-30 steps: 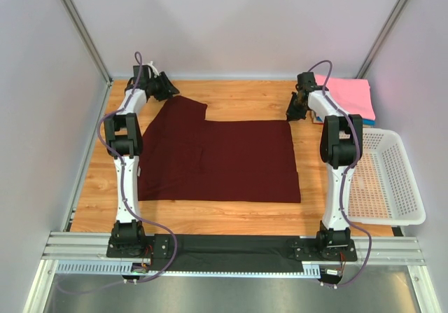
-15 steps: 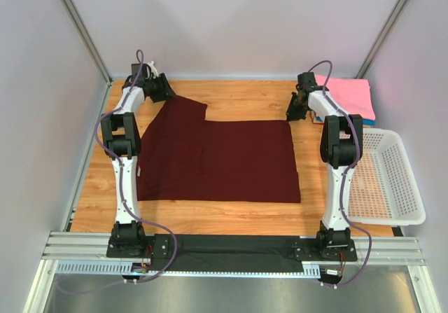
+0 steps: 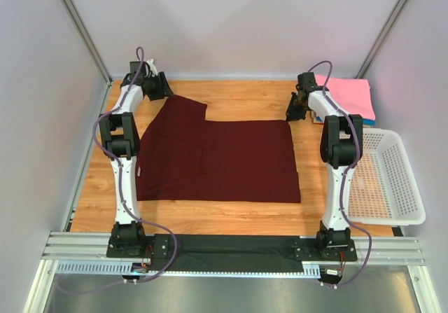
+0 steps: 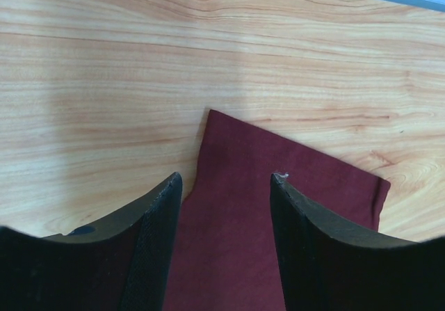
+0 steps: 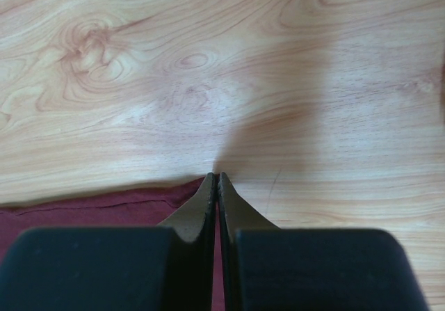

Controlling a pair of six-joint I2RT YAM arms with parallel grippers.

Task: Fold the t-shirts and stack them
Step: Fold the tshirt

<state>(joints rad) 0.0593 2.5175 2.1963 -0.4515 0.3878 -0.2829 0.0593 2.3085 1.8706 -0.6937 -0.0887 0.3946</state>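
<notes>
We find the dark maroon cotton t-shirt (image 3: 217,162) spread flat on the pale wooden table (image 3: 238,215). Its long axis runs left to right between the two arms, and its far edge lies nearest both grippers.

The left gripper (image 3: 159,87) hangs over the far-left corner. From its wrist camera the black fingers (image 4: 149,234) stand apart, and the pointed tip of the maroon sleeve (image 4: 229,151) lies on the wood below and between them, reaching away from the wrist. They grasp nothing.

The right gripper (image 3: 295,110) sits at the far-right corner. Its fingers are pressed together right at the cloth's hem, with the shirt running back under the wrist. We cannot tell whether any fabric is pinched between them.

Each arm is therefore nearest its own far corner, and the body of the shirt lies toward the arm bases. We judge that a fold would carry this far edge toward the near edge, so both corners need a hold and should travel together.

The folded pink t-shirt (image 3: 346,92) rests just beyond the right gripper, at the far right of the table.
</notes>
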